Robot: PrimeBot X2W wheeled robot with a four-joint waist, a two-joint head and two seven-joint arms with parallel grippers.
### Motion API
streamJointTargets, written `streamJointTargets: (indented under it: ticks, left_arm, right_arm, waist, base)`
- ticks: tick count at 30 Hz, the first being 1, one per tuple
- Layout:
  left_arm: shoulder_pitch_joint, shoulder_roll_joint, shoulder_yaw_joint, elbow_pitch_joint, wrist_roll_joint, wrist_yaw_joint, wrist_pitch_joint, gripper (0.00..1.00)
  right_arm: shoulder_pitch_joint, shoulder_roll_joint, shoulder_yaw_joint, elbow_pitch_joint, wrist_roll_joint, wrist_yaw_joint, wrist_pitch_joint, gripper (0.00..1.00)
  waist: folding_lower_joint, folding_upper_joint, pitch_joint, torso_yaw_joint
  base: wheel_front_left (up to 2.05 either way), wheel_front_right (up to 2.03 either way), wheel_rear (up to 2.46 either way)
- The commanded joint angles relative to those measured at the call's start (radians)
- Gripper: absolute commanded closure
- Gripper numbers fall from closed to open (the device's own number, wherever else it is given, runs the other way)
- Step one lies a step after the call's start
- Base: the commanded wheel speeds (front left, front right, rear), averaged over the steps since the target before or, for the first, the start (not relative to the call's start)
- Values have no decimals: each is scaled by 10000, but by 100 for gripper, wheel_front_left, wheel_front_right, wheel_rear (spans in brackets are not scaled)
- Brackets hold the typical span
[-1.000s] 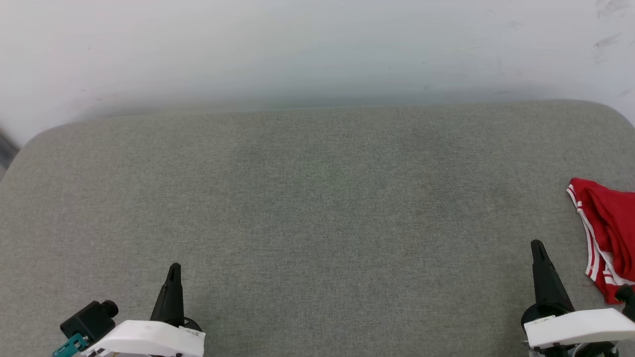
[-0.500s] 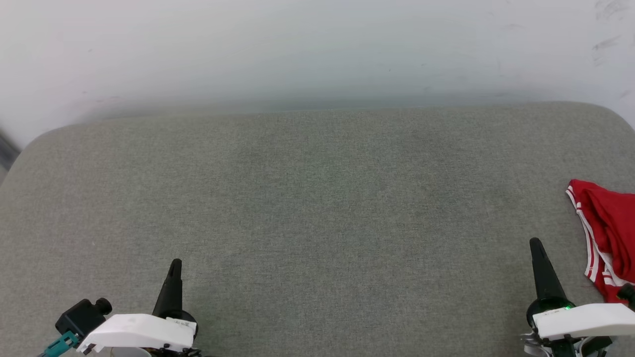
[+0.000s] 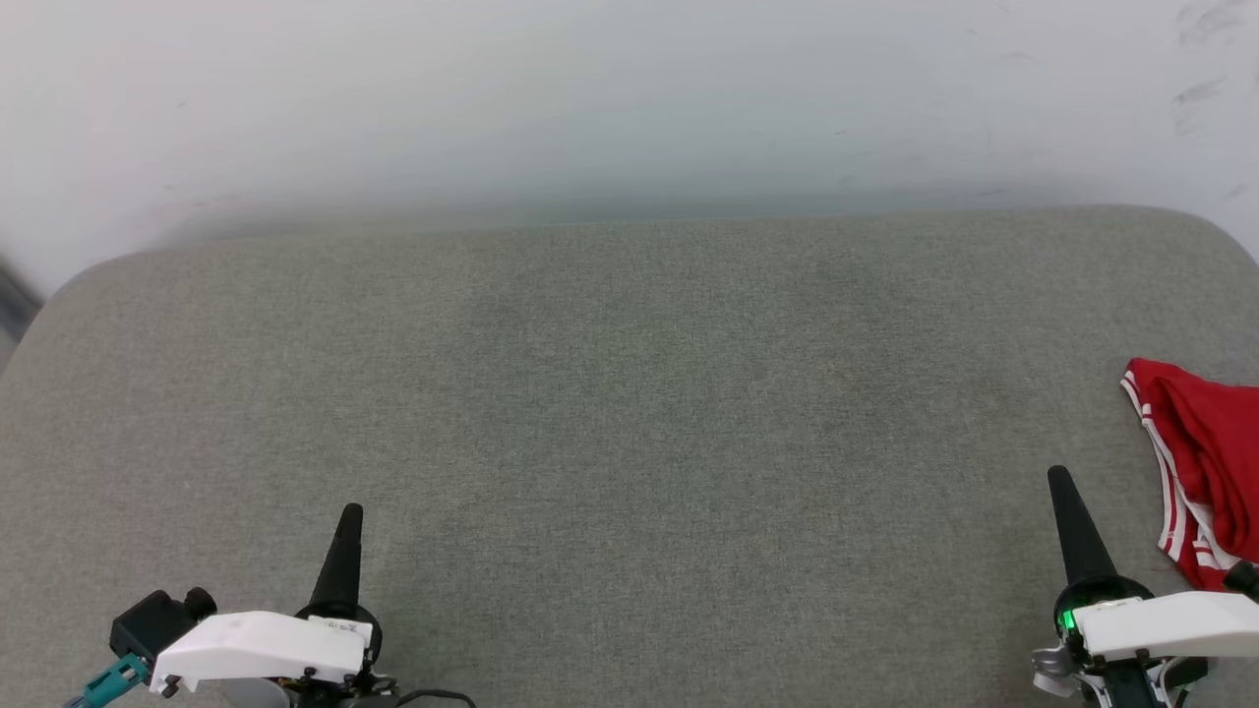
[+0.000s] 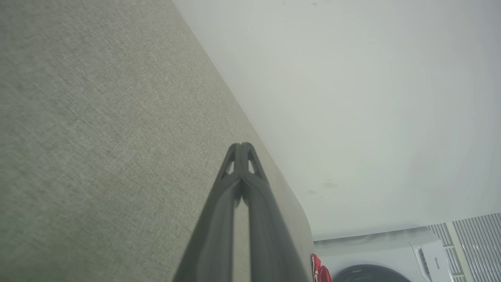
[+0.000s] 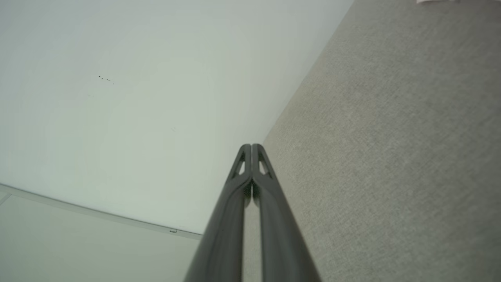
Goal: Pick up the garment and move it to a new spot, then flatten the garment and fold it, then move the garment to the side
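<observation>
My left gripper (image 3: 350, 513) at seven o'clock and my right gripper (image 3: 1058, 476) at four o'clock each have their fingertips pressed together, empty, over the grey fabric surface (image 3: 629, 413). The red T-shirt (image 3: 1208, 462) lies bunched at three o'clock, near my right gripper.

Bright, soft, even light; shadows are barely visible. The left tool (image 4: 241, 147) blurs toward its wrist view's bottom edge.

We see a grey fabric-covered counter (image 3: 629, 413) with rounded corners against a white wall (image 3: 629, 88); beyond its end we see a white washing machine (image 4: 391, 244).
</observation>
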Motion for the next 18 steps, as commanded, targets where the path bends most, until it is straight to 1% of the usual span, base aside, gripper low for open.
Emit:
streamJointTargets:
  ticks: [1, 18]
  left_arm:
    - [-210, 42, 48, -9, -295, -73, 64, 100]
    - [-475, 22, 201, 254, -1964, -251, 490, 100]
  right_arm:
    - [-254, -76, -24, -13, 299, 2, 55, 100]
    - [-473, -51, -114, 252, 1938, 1, 477, 100]
  waist:
    - [0, 0, -6, 1]
    - [0, 0, -75, 6]
  base:
    - [0, 0, 0]
    - [0, 0, 0]
